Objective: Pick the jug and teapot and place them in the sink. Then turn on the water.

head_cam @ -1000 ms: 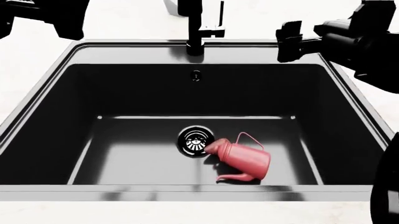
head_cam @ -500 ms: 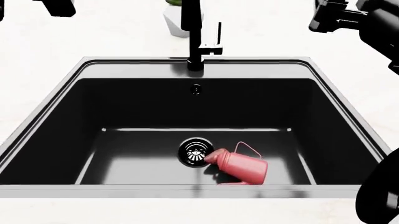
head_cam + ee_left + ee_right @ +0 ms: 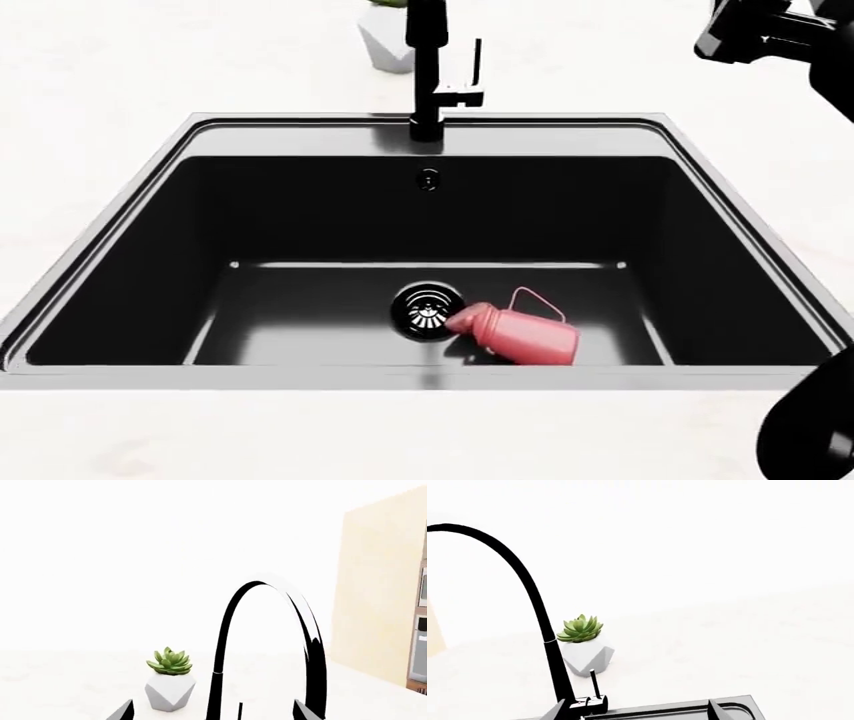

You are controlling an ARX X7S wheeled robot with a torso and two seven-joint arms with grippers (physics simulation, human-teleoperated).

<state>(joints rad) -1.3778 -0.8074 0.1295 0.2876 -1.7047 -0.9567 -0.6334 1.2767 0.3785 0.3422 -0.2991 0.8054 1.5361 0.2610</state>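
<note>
Above the sink [image 3: 747, 215], right fingers [image 3: 718, 709] hold nothing.

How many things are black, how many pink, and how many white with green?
Black: 2, the sink and the tap
Pink: 1, the teapot
White with green: 1, the potted plant
Total: 4

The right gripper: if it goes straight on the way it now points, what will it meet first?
Probably the tap or its lever, which stand ahead of the right gripper and a little to one side. Beyond them is the plant. Depth is unclear, so it may pass beside the tap.
</note>
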